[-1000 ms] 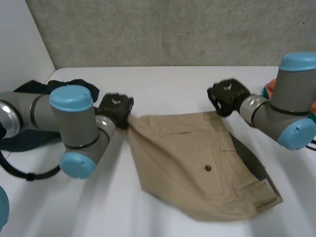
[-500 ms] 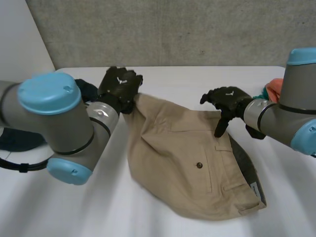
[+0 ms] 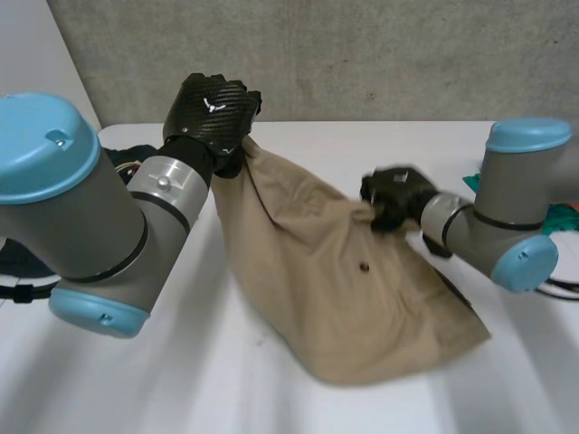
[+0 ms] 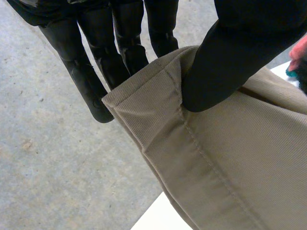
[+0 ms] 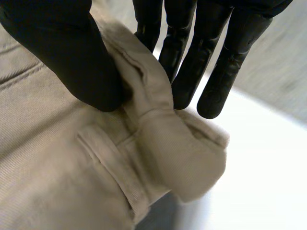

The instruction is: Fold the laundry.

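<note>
A pair of tan trousers hangs between my two hands, its lower part resting on the white table. My left hand is raised at the back left and pinches a hemmed corner of the tan trousers between thumb and fingers. My right hand is lower, at the right, shut on a bunched fold of the waistband beside a belt loop. A dark button shows on the cloth between the hands.
A dark garment lies at the table's left edge behind my left arm. Orange and teal cloth lies at the far right. A grey wall stands behind the table.
My left hand has lifted its corner of the trousers up and back. My right hand opened, then closed on the waistband, and the cloth is now pulled up off the table.
</note>
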Controlling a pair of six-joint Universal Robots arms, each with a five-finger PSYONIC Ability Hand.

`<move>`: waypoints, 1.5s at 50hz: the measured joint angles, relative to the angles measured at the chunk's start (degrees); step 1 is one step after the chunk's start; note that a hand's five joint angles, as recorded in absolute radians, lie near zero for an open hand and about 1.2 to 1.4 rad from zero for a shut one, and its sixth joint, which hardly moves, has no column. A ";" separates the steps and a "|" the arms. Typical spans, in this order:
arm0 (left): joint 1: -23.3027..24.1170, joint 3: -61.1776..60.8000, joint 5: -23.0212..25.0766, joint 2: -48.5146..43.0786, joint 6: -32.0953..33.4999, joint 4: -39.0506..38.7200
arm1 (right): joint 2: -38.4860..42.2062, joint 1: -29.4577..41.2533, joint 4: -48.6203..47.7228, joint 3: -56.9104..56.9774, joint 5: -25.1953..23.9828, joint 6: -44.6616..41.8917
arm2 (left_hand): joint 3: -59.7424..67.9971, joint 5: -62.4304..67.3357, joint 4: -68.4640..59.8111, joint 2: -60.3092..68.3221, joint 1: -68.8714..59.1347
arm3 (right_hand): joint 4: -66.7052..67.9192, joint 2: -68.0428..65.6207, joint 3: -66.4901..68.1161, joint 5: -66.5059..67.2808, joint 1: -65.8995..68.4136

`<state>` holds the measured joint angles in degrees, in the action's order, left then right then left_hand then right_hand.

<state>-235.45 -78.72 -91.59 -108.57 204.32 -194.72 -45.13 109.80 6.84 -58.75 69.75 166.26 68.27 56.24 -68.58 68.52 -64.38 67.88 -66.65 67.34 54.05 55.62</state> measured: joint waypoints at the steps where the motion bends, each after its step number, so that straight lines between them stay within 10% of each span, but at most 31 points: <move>1: -0.29 1.06 0.06 -1.03 0.20 -0.40 | -0.23 0.01 -0.75 0.09 0.30 -0.03 | 0.00 0.00 -0.12 0.00 -0.01 | 0.00 0.00 0.00 0.00 0.00; 14: -7.20 23.51 -2.76 -10.07 1.22 -12.00 | -13.03 -0.36 -40.69 1.69 10.29 -0.69 | 0.00 0.00 -0.22 0.00 -0.01 | 0.13 0.00 0.37 1.22 0.79; 26: -7.10 16.38 -3.96 -4.45 0.61 -26.44 | -19.96 -0.11 -49.39 -2.55 11.25 -0.85 | 0.01 0.00 -0.22 0.00 -0.01 | 0.14 0.00 0.37 1.68 0.80; 40: -5.60 -7.45 -3.22 -0.32 0.99 -21.79 | -20.64 -0.01 -27.49 -14.75 10.15 -4.93 | 0.01 0.61 -0.23 0.01 -0.01 | 0.15 -0.01 0.37 2.15 0.80; 68: 2.70 -32.25 -7.73 9.62 14.52 25.35 | -32.15 -3.48 22.62 -37.82 5.78 -35.41 | 0.00 0.61 -0.20 0.00 -0.01 | 0.38 -0.65 0.57 2.31 2.28; 75: 6.18 -29.88 -7.78 12.33 14.07 27.59 | -36.30 -6.74 22.62 -42.99 5.41 -40.08 | -46.50 -45.50 47.68 -47.15 48.14 | 0.38 -0.65 0.57 2.58 2.28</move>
<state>-229.27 -108.60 -99.37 -96.24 218.39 -167.13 -81.43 103.07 29.46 -101.73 75.17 126.18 21.78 10.74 -20.90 21.38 -16.24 68.25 -67.30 67.92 56.63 57.90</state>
